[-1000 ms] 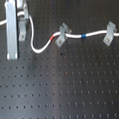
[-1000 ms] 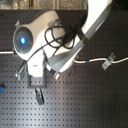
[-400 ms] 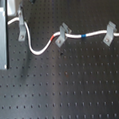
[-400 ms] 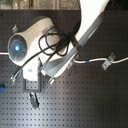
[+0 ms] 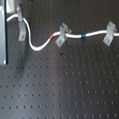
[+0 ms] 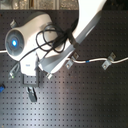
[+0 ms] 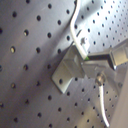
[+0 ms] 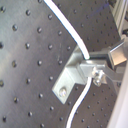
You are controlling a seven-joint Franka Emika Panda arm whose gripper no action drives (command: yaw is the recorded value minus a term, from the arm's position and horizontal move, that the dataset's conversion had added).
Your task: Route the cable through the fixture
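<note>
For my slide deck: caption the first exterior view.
White cable curving across a black perforated board through slanted grey clips, its left end running on behind the tall grey robot part.

White cable [image 5: 42, 44] passing behind upright grey robot part

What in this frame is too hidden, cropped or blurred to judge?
- Gripper: dark and small in the second exterior view, so open or shut is unclear.
- Cable: both ends run past the edges of the first exterior view.
- Fixture: the arm's body hides it in the second exterior view.
</note>
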